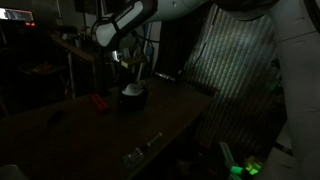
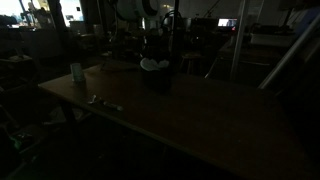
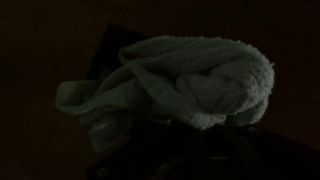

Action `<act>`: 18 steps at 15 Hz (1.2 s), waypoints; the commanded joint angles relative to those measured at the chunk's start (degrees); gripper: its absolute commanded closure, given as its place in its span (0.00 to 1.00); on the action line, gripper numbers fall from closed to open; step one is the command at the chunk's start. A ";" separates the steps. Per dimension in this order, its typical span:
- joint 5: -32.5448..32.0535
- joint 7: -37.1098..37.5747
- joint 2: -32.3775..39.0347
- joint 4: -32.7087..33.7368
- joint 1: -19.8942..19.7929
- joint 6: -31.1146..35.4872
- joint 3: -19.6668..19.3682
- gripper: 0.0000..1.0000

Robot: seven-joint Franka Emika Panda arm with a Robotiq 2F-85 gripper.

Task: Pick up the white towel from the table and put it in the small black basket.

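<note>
One white towel [image 1: 130,91] is seen bunched at the mouth of the small black basket [image 1: 134,102], with its upper folds above the rim in both exterior views. The basket stands on the table [image 1: 60,125] toward the far edge, and a small red object [image 1: 100,101] lies just to its left. The gripper [image 1: 127,72] hangs directly over the towel. Whether the claw is spread or pinching the cloth cannot be told in the poor light. The wrist view is filled by the crumpled towel, and no fingers are made out.

both exterior views oblique across table [image 1: 60,125] [image 2: 200,110], wrist view close on towel [image 3: 190,85]
</note>
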 commanded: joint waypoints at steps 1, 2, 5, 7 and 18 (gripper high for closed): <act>2.16 1.21 -3.72 -7.04 -0.46 5.56 -0.28 0.97; 2.94 1.12 -4.13 -7.67 -0.71 6.51 -0.11 0.97; 7.20 -0.37 -5.19 -9.12 -1.76 9.35 0.60 0.96; 8.30 -0.87 -6.14 -9.65 -1.78 10.01 0.52 0.80; 1.75 -1.58 -16.66 -8.94 0.59 8.99 -0.13 0.00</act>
